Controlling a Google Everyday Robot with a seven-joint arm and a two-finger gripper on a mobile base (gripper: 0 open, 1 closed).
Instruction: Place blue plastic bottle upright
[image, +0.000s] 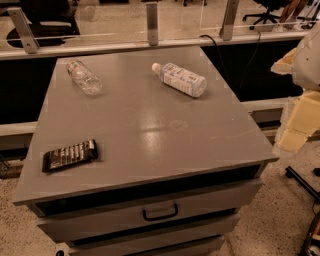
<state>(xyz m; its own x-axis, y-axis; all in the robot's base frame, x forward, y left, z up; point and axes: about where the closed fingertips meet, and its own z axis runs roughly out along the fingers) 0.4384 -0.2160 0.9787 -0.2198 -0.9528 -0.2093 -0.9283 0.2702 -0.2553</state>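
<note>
Currently the blue plastic bottle (180, 79) lies on its side on the far right part of the grey cabinet top (150, 125). Its white cap (156, 66) points toward the far left, and its base is turned toward the right and slightly nearer the camera. The pale blue-and-white label wraps most of its body. Nothing touches it, and it is not upright. Well apart from it, near the far left corner of the same top, a smaller clear bottle (84, 77) also lies flat, with its cap toward the back. Close to the front left edge rests a dark packet (69, 155) with a shiny printed face. The gripper (296, 125) shows as pale cream blocks at the right edge of the view. It sits beyond the cabinet's right side, out over the speckled floor (272, 220), and is well apart from the blue plastic bottle. It looks open, though how far cannot be told, and it holds nothing. Below the top, the upper drawer carries a dark handle (160, 212). Behind the cabinet runs a glass rail with metal posts (152, 22), and a black cable (216, 47) drops down past it.
</note>
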